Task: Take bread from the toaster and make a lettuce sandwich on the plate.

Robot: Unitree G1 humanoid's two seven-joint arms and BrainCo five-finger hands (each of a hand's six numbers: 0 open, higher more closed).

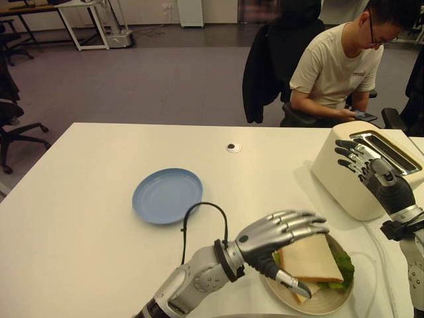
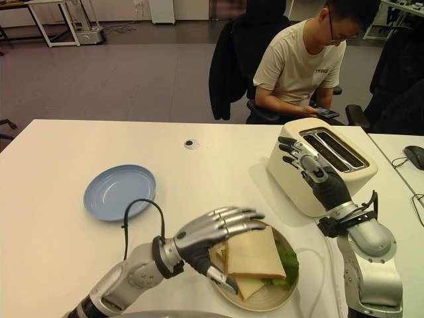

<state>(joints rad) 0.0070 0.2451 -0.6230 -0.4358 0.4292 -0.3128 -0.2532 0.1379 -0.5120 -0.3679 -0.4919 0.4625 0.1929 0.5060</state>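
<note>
**Left eye view: sandwich on tan plate at near edge, both robot hands open**

White counter (image 1: 79, 199), plain top. Tan plate (image 2: 265, 306) sits at the near edge, toward the right corner. On it is the sandwich (image 1: 310, 260): a bread slice on top, lettuce (image 1: 344, 268) sticking out on the right, and a second slice showing underneath. The left robot hand (image 1: 278, 233) is over the sandwich with fingers stretched flat across the top slice and thumb down at its left side. It grips nothing, and I can't tell if it touches. Cream toaster (image 1: 344, 179) stands by the right edge. The right robot hand (image 1: 361, 159) is at its near top, fingers spread, empty. An empty blue plate (image 1: 167, 195) lies mid-counter, left of centre, well apart from the tan plate. A small round disc (image 1: 233, 148) is near the far edge. The room behind has a grey floor (image 1: 132, 79), a white table (image 1: 73, 16) at far left, and a black office chair (image 1: 13, 126) at left.
</note>
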